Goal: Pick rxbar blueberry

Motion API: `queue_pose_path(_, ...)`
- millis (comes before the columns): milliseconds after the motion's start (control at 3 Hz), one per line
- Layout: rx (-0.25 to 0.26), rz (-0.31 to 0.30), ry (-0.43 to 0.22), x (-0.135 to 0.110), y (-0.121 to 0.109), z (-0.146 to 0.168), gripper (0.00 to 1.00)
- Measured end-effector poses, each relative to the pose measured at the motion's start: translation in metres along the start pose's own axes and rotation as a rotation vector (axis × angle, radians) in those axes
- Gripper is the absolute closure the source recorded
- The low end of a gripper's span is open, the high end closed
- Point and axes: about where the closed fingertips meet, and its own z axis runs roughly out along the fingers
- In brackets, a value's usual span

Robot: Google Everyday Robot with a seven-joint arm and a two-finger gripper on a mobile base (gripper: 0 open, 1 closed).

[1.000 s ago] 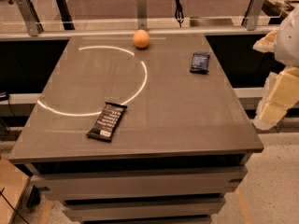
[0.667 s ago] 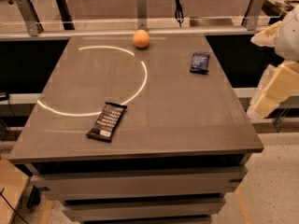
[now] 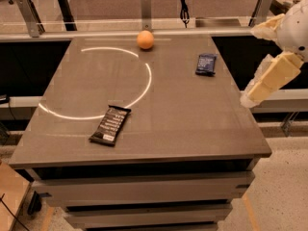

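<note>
On the bench (image 3: 192,124) I count three loose things: two snack bars and one round orange fruit (image 3: 145,40). One bar is the rxbar blueberry (image 3: 206,64), short and flat in a dark navy wrapper. It lies flat in the far right part of the top, close to the right edge and touching nothing. Its pale print is too faint to read. The other is a longer black bar (image 3: 110,124) with white lines of text, lying at a slant near the front left, well apart from the blue one. Its lettering cannot be made out either. The fruit sits at the far edge near the middle, just in front of a rail that runs behind the bench.

One thin bright arc of light (image 3: 148,78) curves across the left half of the top. The black bar's far end lies across its lower sweep.

One gripper (image 3: 269,76) is in sight, cream-coloured, hanging beyond the right edge of the bench, off to the side of the rxbar blueberry and well apart from it. It holds nothing that I can see. The arm behind it is cut off by the right border, and the gripper is open.
</note>
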Motion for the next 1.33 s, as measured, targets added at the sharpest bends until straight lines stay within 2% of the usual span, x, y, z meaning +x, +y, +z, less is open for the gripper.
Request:
queue_pose_path(667,0.001,0.010,-0.089,-0.013,-0.018,0.026,0.00)
queue_pose_path(1000,0.049,0.077,-0.229,-0.023,-0.055,0.063,0.00)
queue_pose_path(1333,0.099,0.168,-0.346,-0.024,-0.098,0.096,0.00)
